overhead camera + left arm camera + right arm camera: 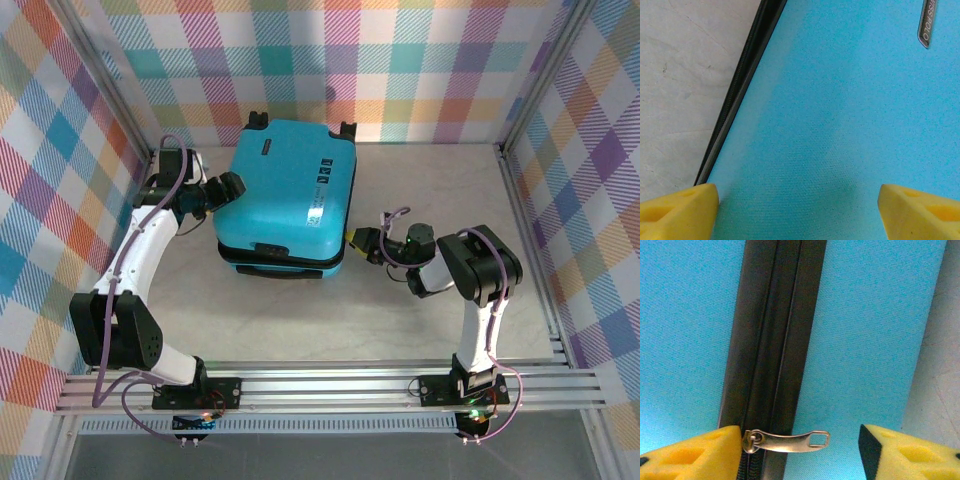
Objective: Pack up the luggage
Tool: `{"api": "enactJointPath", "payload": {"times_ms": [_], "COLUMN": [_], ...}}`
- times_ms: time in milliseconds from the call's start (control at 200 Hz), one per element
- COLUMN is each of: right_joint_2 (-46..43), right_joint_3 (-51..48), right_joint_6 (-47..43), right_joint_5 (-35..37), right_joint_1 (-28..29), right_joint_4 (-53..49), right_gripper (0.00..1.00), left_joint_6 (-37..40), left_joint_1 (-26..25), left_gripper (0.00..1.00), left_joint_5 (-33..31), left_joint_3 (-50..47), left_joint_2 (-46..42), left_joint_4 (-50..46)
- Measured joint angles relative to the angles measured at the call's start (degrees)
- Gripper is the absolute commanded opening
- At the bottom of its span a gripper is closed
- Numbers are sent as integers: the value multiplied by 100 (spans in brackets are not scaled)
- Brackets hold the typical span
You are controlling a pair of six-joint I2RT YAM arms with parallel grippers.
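The luggage (285, 195) is a turquoise hard-shell suitcase lying shut at the back middle of the table. My left gripper (225, 190) rests at its left side, and the left wrist view has the open gripper (799, 210) spread over the turquoise shell (840, 125) beside the black zipper band (740, 85). My right gripper (355, 238) is at the case's right front corner. In the right wrist view the right gripper (800, 452) is open around a metal zipper pull (790, 440) on the black zipper band (772, 340). The left finger touches the slider end, and the right finger stands clear of the pull.
The suitcase lies on a pale table (400, 320) walled by plaid panels (400, 60). An aluminium rail (330, 385) runs along the near edge, holding both arm bases. A small dark label (926, 25) sits on the shell.
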Motion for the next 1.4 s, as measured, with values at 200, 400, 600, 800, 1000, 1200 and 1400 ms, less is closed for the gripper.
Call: {"api": "enactJointPath", "payload": {"times_ms": [200,400,600,800,1000,1200,1400], "right_joint_2": [0,26,142,142,127,144,142], "right_joint_3": [-59,-52,-17,28,26,125,197], "right_joint_6": [282,450,590,723,732,848,925], "right_joint_5": [15,4,-9,-44,-46,-146,-236], "right_joint_1": [2,4,7,28,4,15,57], "right_joint_4": [190,197,291,280,260,190,133], "right_gripper": [51,60,59,58,58,58,56], "left_joint_6": [0,2,2,2,4,4,4], "left_joint_1": [0,0,0,0,0,0,0], "left_gripper": [83,82,82,82,82,82,82], "left_joint_5": [4,2,0,0,-11,-17,-17], "left_joint_3": [-28,-33,-66,-66,-72,-96,-103], "left_joint_2": [-37,-37,-66,-70,-74,-153,-205], "left_joint_4": [0,0,2,4,4,0,0]}}
